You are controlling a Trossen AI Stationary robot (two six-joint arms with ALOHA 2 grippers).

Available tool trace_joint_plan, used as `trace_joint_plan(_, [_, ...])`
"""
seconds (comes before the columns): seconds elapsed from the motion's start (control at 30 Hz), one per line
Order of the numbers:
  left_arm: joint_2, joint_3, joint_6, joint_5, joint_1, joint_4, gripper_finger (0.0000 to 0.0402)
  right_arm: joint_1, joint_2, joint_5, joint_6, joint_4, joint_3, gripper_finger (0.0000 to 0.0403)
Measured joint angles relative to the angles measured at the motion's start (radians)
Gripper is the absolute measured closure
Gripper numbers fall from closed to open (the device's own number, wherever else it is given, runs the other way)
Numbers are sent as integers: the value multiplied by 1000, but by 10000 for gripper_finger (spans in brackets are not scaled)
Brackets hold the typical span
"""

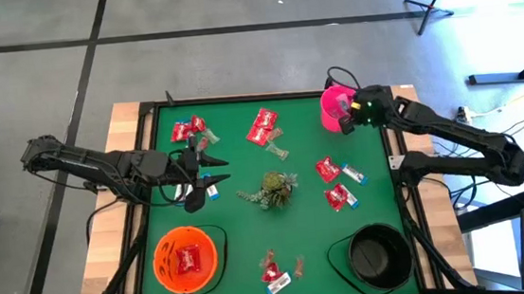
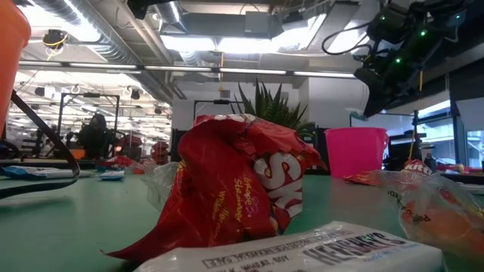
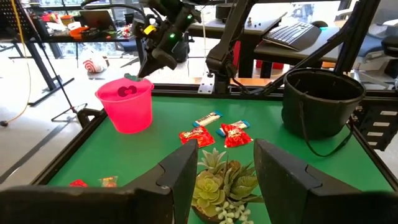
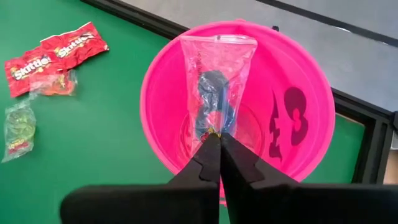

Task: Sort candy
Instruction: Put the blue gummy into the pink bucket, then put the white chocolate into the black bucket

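Right tool (image 4: 219,142) hangs over the pink bucket (image 4: 298,81), fingers pressed together on a clear candy packet (image 4: 214,74) that dangles inside its mouth. We judge the release should wait until the packet sits low and centred, clear of the rim. Left tool (image 3: 225,163) spread, empty, near the succulent (image 3: 225,180). Red Skittles packets (image 4: 53,53) lie scattered on the green worktop (image 1: 239,216); orange bucket (image 1: 163,270) and black bucket (image 1: 354,272) at the near corners. Open workshop with desks beyond.
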Motion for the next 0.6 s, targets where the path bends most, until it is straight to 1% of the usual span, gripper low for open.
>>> trace_joint_plan(0.1, [0,0,0,0,0,0,253,-12,0,-21,-6,0,0,395])
trace_joint_plan(0.33, [0,0,0,0,0,0,253,-9,0,-24,-6,0,0,383])
trace_joint_plan(0.5, [0,0,-1,0,0,0,253,-9,0,-25,-6,-1,1,359])
trace_joint_plan(0.57, [0,0,-1,0,0,-1,253,-9,-6,-63,-12,-21,14,346])
trace_joint_plan(0.6, [0,0,-1,0,0,-1,253,-8,-12,-100,-22,-31,25,340])
